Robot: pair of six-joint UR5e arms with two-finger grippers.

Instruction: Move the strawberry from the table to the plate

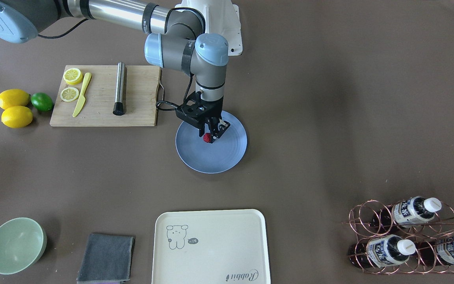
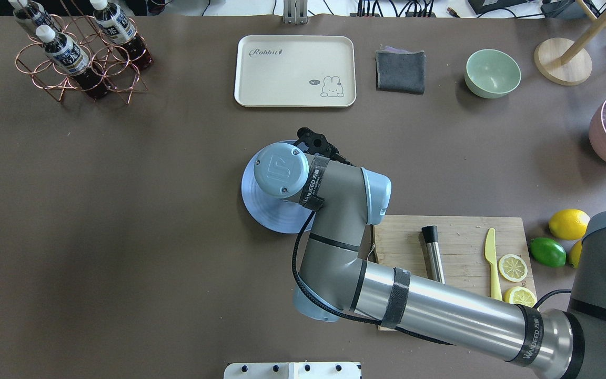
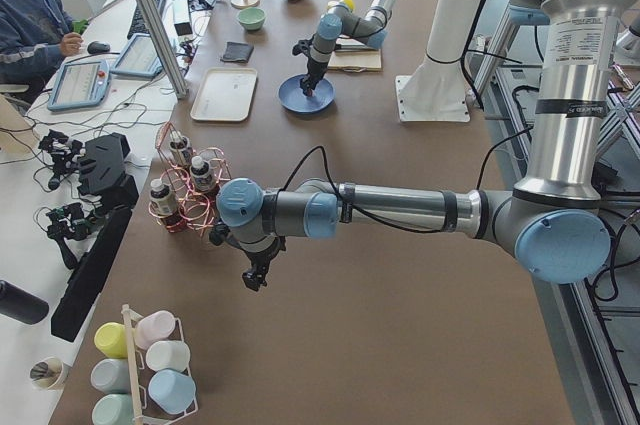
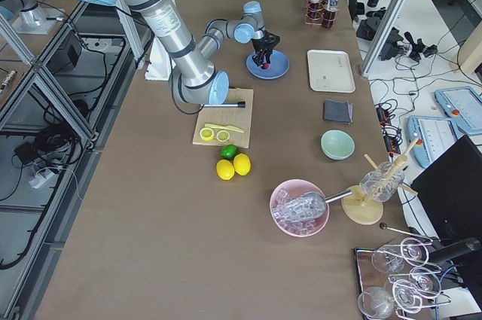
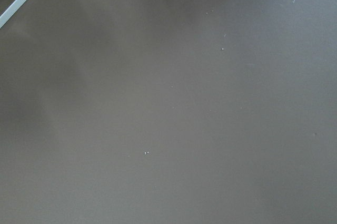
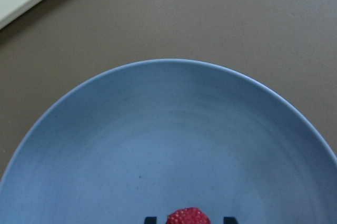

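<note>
your matte brown-grey table (image 1: pixel 329 118), on it a round light-blue plate (image 1: pixel 227 157), wooden cutting board (image 1: pixel 140 110), pale-green bowl (image 1: pixel 15 245), grey cloth (image 1: pixel 106 258), cream rectangular tray (image 1: pixel 211 248), copper wire rack (image 1: pixel 369 221)

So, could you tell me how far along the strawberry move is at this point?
Done: the strawberry is off the table, pinched in the right gripper. In hand: it is held over the plate. Remaining: opening to leave it there; whether it touches yet is unclear.
</note>
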